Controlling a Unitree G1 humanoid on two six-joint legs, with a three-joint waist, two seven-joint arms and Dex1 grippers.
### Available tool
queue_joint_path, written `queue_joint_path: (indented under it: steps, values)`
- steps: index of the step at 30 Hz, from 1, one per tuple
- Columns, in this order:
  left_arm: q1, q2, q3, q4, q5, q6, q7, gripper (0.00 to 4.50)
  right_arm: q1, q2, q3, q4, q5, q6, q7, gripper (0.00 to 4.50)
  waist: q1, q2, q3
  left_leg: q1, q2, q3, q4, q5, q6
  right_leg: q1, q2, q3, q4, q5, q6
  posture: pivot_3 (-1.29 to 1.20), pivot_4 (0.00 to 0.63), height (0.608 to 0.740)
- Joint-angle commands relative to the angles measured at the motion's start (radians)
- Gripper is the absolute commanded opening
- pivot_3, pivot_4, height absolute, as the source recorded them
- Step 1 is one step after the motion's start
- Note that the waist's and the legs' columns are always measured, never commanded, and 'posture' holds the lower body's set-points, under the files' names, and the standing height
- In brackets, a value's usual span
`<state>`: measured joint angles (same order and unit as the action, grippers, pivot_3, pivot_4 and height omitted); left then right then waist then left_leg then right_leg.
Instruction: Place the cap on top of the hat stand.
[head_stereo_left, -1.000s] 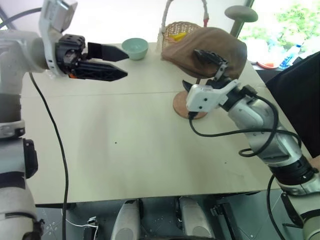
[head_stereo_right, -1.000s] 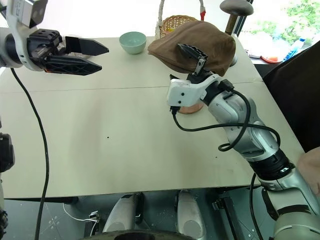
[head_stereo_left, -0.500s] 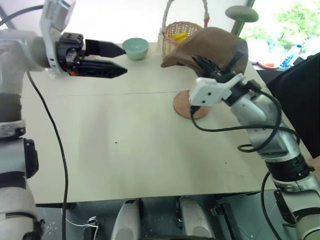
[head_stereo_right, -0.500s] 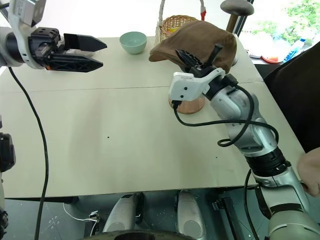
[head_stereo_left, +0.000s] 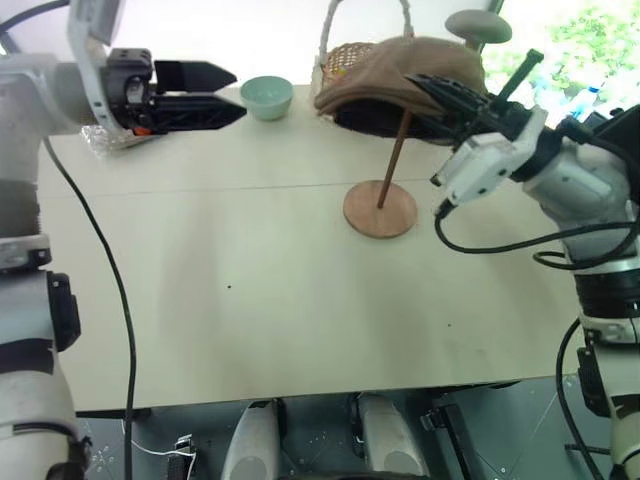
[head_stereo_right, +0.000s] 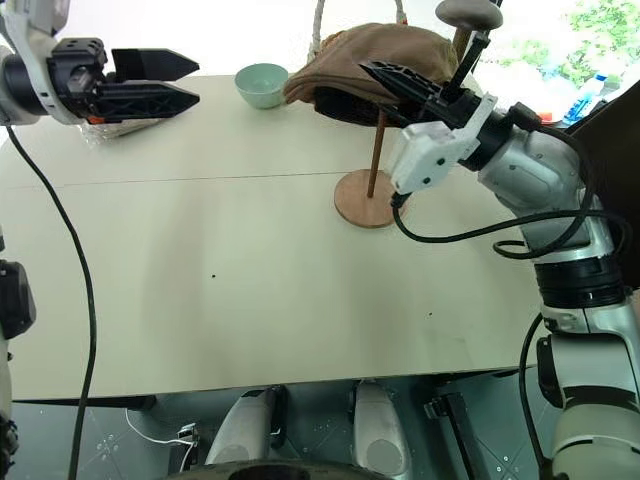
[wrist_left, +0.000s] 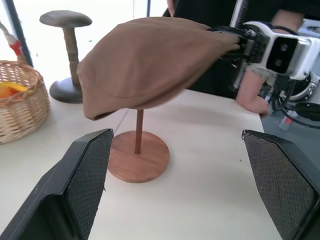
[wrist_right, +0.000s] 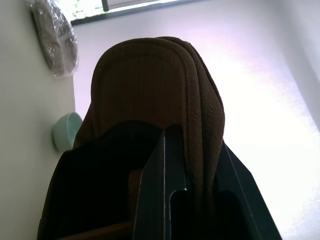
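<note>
Lab-like test setup: plain pale table by bright window, props laid out, person standing beside it.

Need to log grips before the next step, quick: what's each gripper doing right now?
Left gripper: open, holding nothing, held above the table's far left.
Right gripper: shut on the cap, holding it over the hat stand.
</note>
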<state>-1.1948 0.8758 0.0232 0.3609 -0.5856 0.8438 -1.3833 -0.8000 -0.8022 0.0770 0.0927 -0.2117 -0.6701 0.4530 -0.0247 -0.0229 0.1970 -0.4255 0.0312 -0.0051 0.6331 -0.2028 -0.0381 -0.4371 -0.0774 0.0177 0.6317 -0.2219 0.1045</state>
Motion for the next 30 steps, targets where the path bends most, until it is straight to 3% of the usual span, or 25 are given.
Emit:
queue_joint_path:
  steps: [1,10,16,21,26,30]
  values:
    - [-0.02,0.032,0.054,-0.024,-0.004,-0.004,0.021,4.32,-0.057,0.005,-0.027,0.108,0.017,-0.229,-0.041,0.0,0.0,0.0,0.0,0.0,0.0,0.0,0.0,0.0,0.0,0.0,0.0,0.0,0.0,0.0,0.0,0.0,0.15,0.74]
    - [-0.016,0.069,0.084,-0.044,-0.01,0.024,0.056,4.32,-0.093,0.027,-0.036,0.443,-0.003,-0.591,-0.107,0.0,-0.016,0.0,0.0,0.0,0.0,0.0,0.0,0.0,0.0,0.001,0.0,0.0,0.0,0.0,0.0,0.0,0.15,0.74]
    - [-0.04,0.081,0.07,-0.033,0.001,0.031,0.065,4.32,-0.125,0.047,-0.012,0.637,-0.006,-0.614,-0.113,0.0,-0.021,0.0,0.0,0.002,0.0,0.0,0.0,0.0,0.0,0.001,0.0,0.0,0.0,0.0,0.0,0.0,0.15,0.74]
    - [-0.051,0.079,0.065,-0.035,0.003,0.038,0.069,4.32,-0.108,0.054,-0.005,0.679,0.003,-0.585,-0.097,0.0,-0.021,0.0,0.0,0.002,0.0,0.0,0.0,0.0,0.0,0.001,0.0,0.0,0.0,0.0,0.0,0.0,0.15,0.74]
    - [-0.059,0.062,0.053,-0.026,0.007,0.031,0.066,4.5,-0.025,0.028,-0.034,0.57,-0.011,-0.498,-0.1,1.94,-0.018,0.0,0.0,0.002,0.0,0.0,0.0,0.0,0.0,0.003,0.0,0.0,0.0,0.0,0.0,0.0,0.15,0.74]
    - [-0.067,0.039,0.046,-0.017,0.009,0.025,0.063,4.5,0.112,-0.019,-0.088,0.38,-0.004,-0.366,-0.095,1.94,-0.015,0.0,0.0,0.003,0.0,-0.001,0.0,0.0,0.0,0.003,0.0,0.0,0.0,0.0,0.001,0.0,0.15,0.74]
